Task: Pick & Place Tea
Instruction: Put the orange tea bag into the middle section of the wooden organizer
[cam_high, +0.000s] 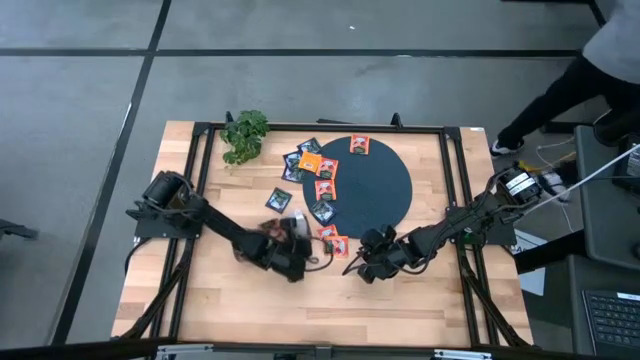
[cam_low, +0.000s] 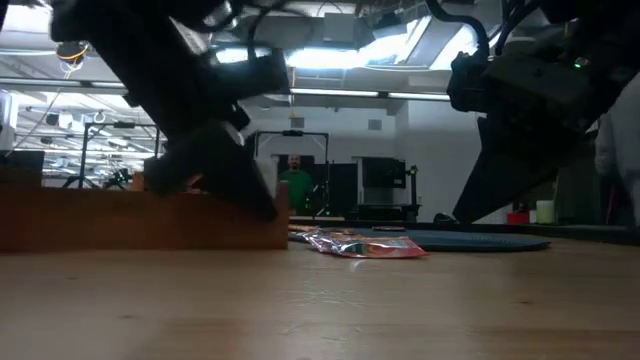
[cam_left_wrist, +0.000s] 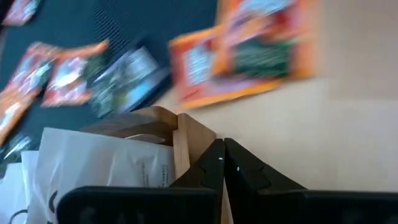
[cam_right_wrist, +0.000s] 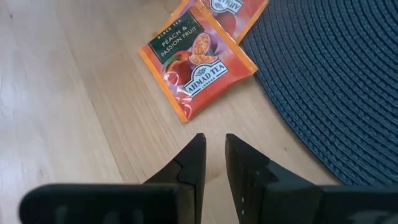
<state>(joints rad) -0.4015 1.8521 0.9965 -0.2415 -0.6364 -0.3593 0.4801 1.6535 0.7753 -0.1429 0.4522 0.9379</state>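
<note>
Small square tea sachets, orange, red and dark, lie flat on the left part of a dark round disc. Two orange ones lie on the wood at its near-left rim. My left gripper is shut above a corner of a wooden tray that holds white sachets. My right gripper hovers over bare wood just short of an orange peach sachet. Its fingers are a narrow gap apart and hold nothing. My left gripper has its shut fingertips right at the tray's corner wall, coming down at a slant. I cannot tell whether they touch the wood.
A green leafy plant sits at the table's far left. A black frame runs around the tabletop. A person's legs show beyond the table's far right corner. In the low view the tray stands left of an orange sachet.
</note>
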